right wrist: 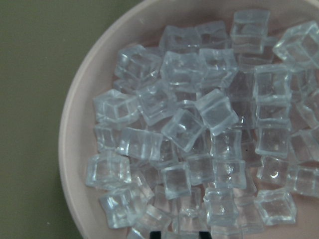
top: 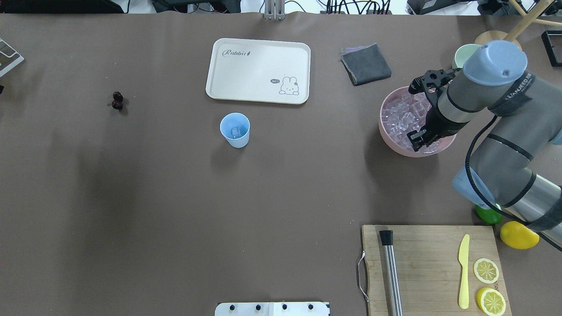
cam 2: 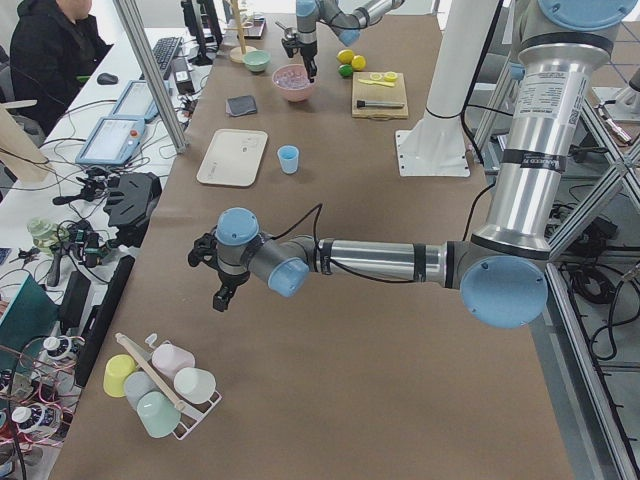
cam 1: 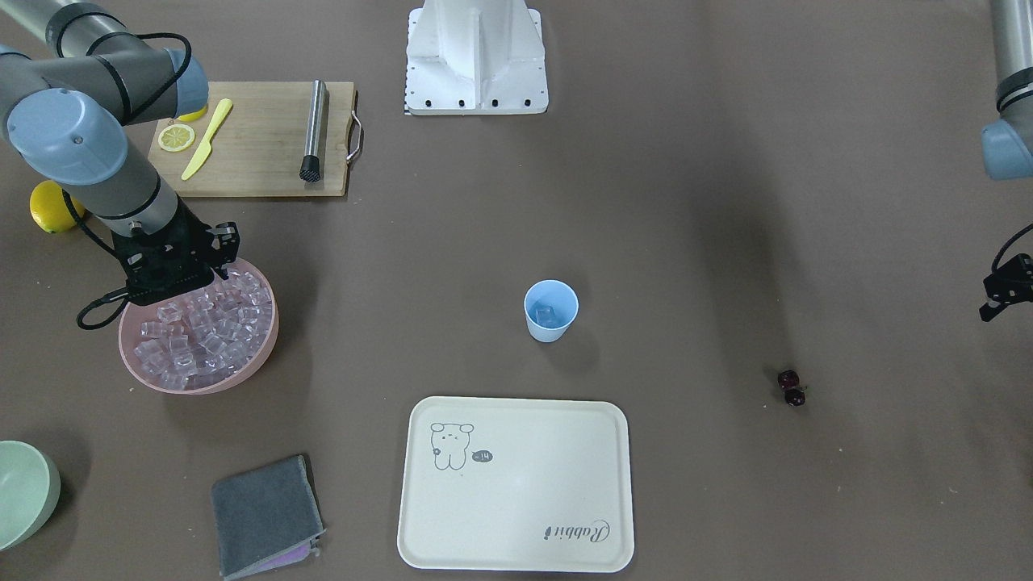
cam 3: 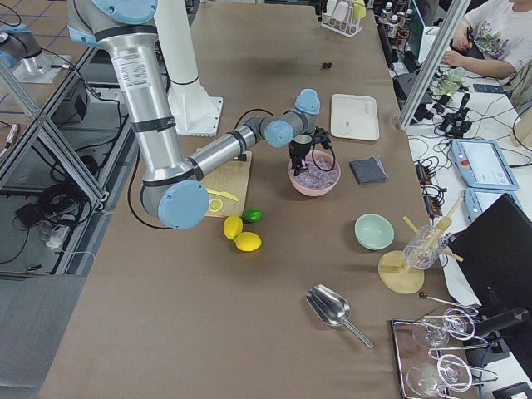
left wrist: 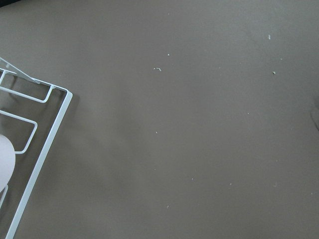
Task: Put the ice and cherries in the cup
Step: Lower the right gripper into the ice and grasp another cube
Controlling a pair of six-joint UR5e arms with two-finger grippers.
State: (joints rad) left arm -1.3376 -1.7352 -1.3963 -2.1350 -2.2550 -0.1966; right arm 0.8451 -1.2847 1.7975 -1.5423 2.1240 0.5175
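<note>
Dozens of ice cubes (right wrist: 184, 129) fill the pink bowl (top: 395, 147) beneath the right end effector (cam 1: 187, 281), whose grip cannot be told, while the cup (top: 237, 140) mid-desk (top: 175, 197) holds one cube and the cherries (top: 117, 101) lie well apart.

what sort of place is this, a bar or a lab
Probably a robotics lab, staged as a drinks bench: a robot arm, an operator at a cable-strewn desk, a bowl of ice.

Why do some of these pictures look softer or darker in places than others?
Right wrist view: the ice is close up and slightly soft, with small white glints; the table beside it looks greenish. Overhead view: sharp, even light, with a broad faint shadow near the cherries and a soft one by the cup.
</note>
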